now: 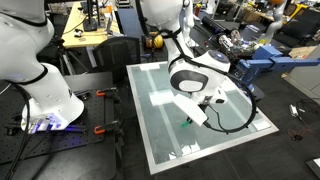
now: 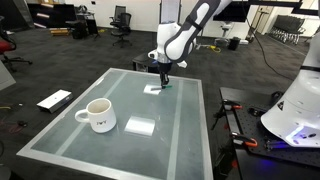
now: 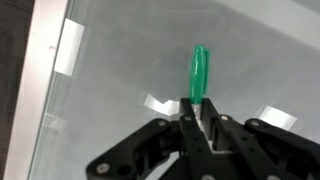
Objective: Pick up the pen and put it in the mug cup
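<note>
The green pen (image 3: pixel 199 72) sticks out from between my gripper's fingers (image 3: pixel 201 112) in the wrist view, and the fingers are shut on its middle. In both exterior views the gripper (image 2: pixel 163 80) (image 1: pixel 192 116) is low over the glass table (image 2: pixel 180 130), with a bit of green pen (image 2: pixel 165 88) at its tip. I cannot tell whether the pen touches the table. The white mug cup (image 2: pixel 99 114), with a side handle and a dark mark, stands upright near the table's opposite corner, well apart from the gripper.
White tape patches lie on the table (image 2: pixel 140 126) (image 3: pixel 158 103). A flat white object (image 2: pixel 53 100) lies at one table edge. A white robot body (image 2: pixel 297 105) stands beside the table. Office chairs and desks stand further off.
</note>
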Tool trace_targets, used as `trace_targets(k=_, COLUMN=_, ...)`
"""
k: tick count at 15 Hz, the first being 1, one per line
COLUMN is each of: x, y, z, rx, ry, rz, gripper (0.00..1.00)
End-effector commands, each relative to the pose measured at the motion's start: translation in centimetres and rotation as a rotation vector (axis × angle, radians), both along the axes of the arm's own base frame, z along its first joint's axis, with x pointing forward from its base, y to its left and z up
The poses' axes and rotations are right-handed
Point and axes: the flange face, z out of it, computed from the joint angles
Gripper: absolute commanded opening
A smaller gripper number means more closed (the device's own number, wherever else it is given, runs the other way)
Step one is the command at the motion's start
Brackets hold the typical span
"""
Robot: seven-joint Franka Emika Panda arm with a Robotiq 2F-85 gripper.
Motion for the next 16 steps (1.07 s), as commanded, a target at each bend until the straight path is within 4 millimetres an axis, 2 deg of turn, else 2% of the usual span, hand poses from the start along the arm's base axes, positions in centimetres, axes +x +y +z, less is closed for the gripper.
trace_targets(k=1, x=0.4, y=0.0, z=3.1, rx=0.006, ry=-0.018, rz=-0.068, gripper=0.04)
trace_targets(k=7, x=1.1, y=0.6, z=11.2, rx=0.002, ry=-0.105, rz=-0.133, gripper=0.04)
trace_targets(k=10, x=1.7, y=2.0, z=14.3, rx=-0.002, ry=-0.128, rz=-0.147, gripper=0.04)
trace_targets(k=13, x=2.2, y=4.6, z=16.3, rx=0.007, ry=-0.142, rz=-0.176, gripper=0.04)
trace_targets(k=16, x=2.9, y=8.8, z=16.9, rx=0.017, ry=-0.151, rz=-0.219, gripper=0.04)
